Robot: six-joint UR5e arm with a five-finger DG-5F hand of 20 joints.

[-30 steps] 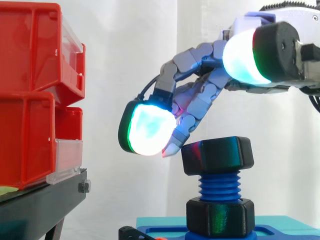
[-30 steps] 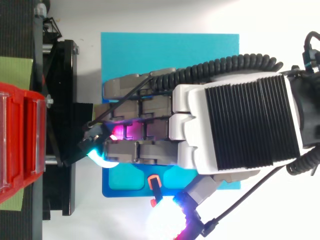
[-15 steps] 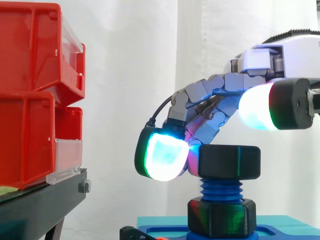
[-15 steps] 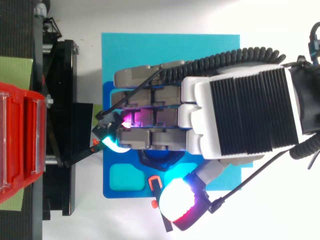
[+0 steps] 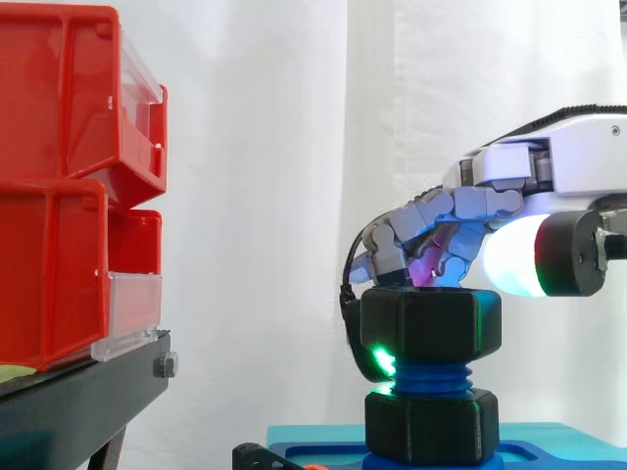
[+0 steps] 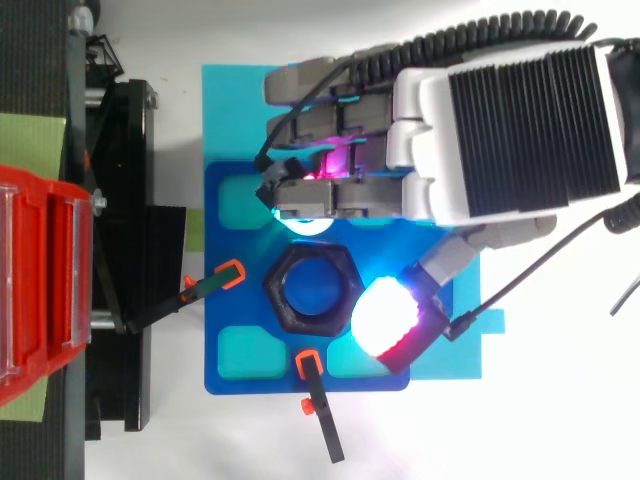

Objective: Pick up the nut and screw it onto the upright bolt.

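Note:
The black hexagonal nut (image 5: 431,323) sits on the upright blue bolt (image 5: 431,378), above a second black nut (image 5: 426,427) at the bolt's foot. From above, the nut (image 6: 274,291) rings the bolt's blue top (image 6: 312,290). My hand (image 6: 520,130) comes in from the right, and its fingers (image 6: 330,195) are curled down round the nut's far side. A green glow shows behind the nut's left edge. The glowing thumb pad (image 6: 385,315) rests at the nut's near right corner. In the side view the hand (image 5: 578,162) hangs just above and to the right of the nut.
The bolt stands on a blue base plate (image 6: 235,312) that lies on a cyan sheet (image 6: 240,110). Two orange-tipped black clamps (image 6: 230,273) (image 6: 310,362) sit on the plate beside the nut. Stacked red bins (image 5: 59,196) on a black stand (image 5: 78,392) are at the left.
The hand has dropped and drawn back to the right. Its fingers have slid from over the nut to its far side, uncovering the nut from above. The nut sits slightly lower on the thread.

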